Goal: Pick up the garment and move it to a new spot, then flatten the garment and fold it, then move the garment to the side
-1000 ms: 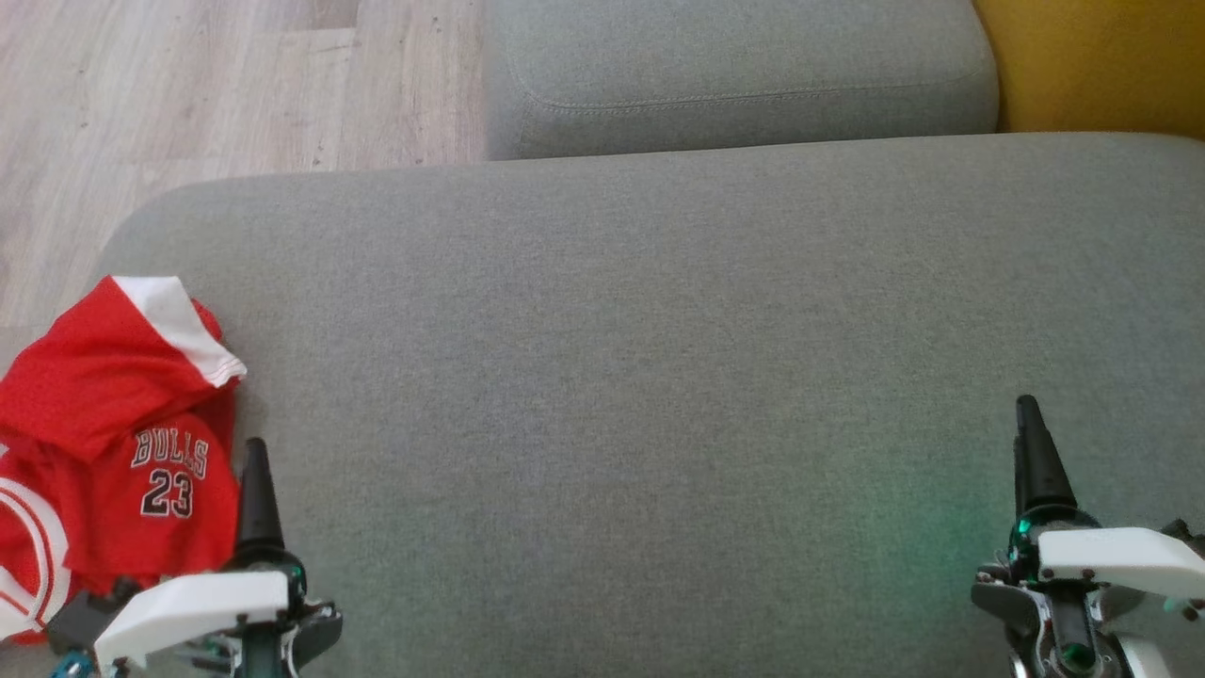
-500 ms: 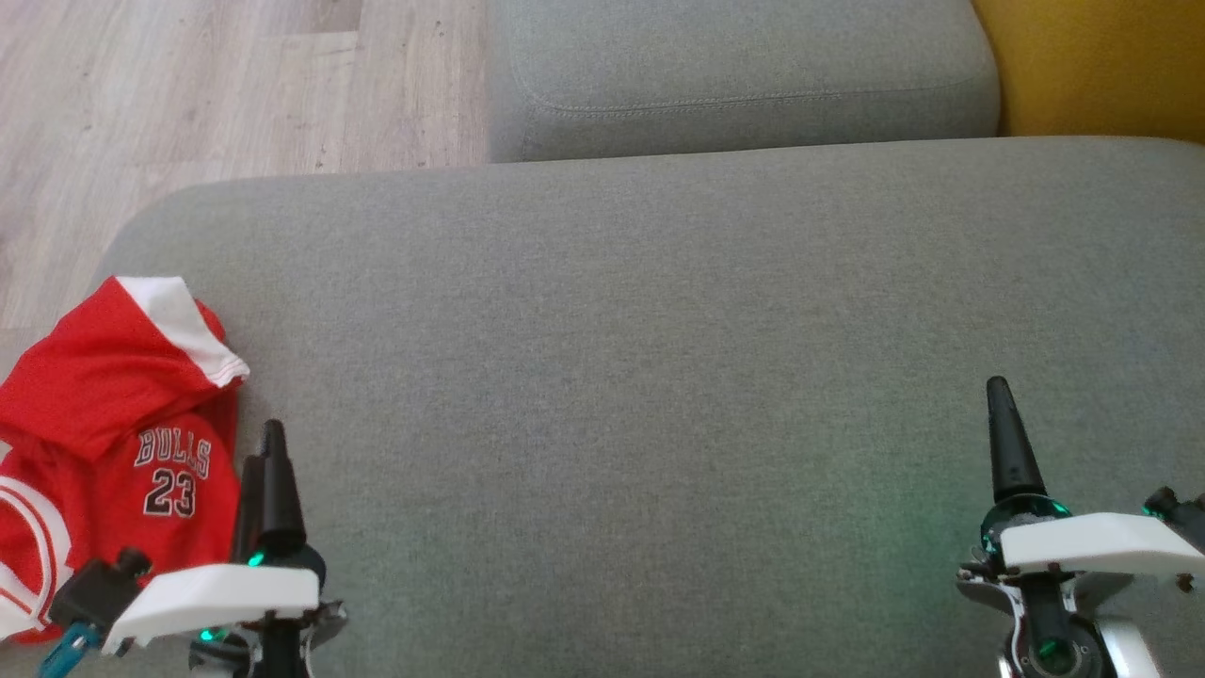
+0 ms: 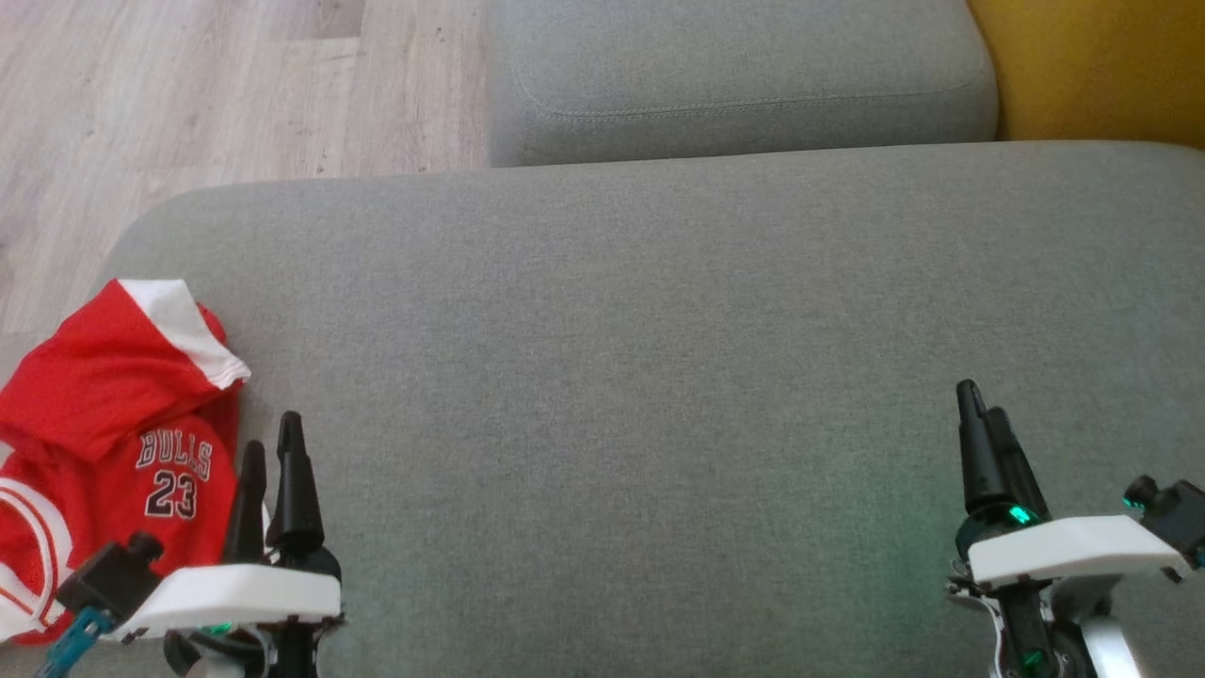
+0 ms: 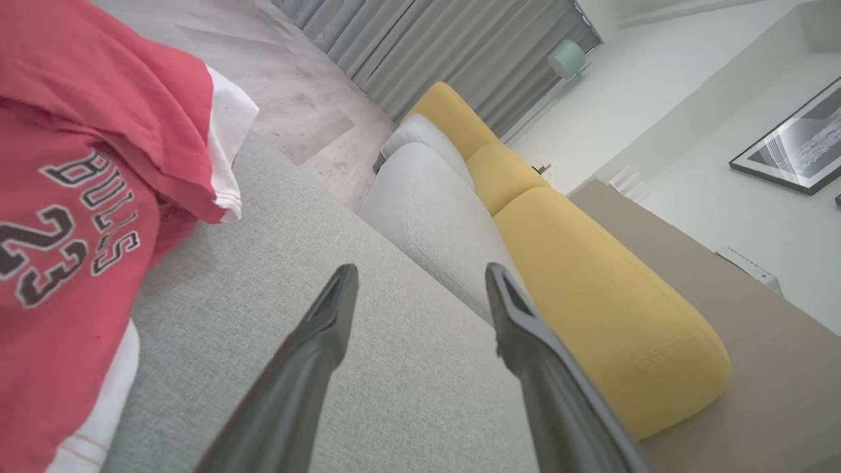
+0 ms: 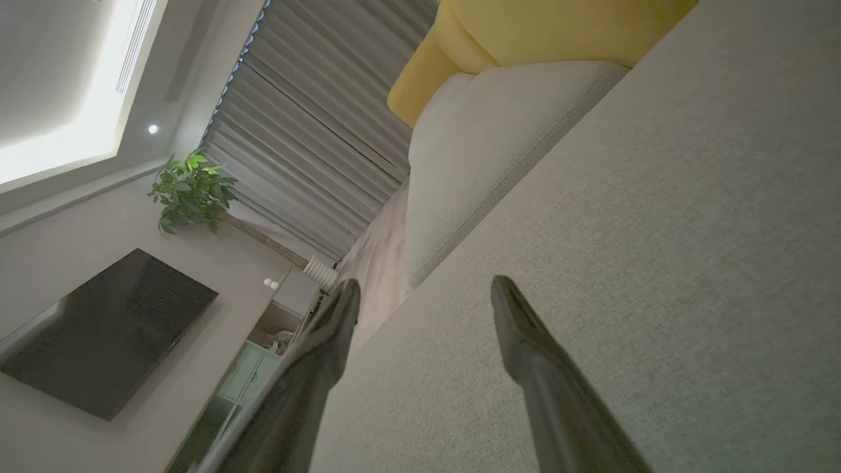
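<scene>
The garment (image 3: pixel 104 424) is a crumpled red jersey with white trim and "BULLS 23" on it, lying at the left end of the grey sofa seat (image 3: pixel 640 358). In the left wrist view the garment (image 4: pixel 72 197) lies at the left. My left gripper (image 3: pixel 271 452) stands open just right of the jersey, apart from it, nothing between its fingers (image 4: pixel 315 328). Low on the right of the seat my right gripper (image 3: pixel 979 414) is open and empty too, its fingers (image 5: pixel 525 341) over bare grey fabric.
A second grey cushion (image 3: pixel 734 75) lies beyond the seat, with a yellow cushion (image 3: pixel 1092 66) at the far right. Wooden floor (image 3: pixel 188 94) runs past the seat's left edge. The right wrist view takes in a dark screen (image 5: pixel 98 328), a plant (image 5: pixel 190 190) and curtains.
Both grippers have turned on their wrists, so the two fingers of each now show side by side. The left one has edged up and right beside the jersey; the right one has shifted left.
</scene>
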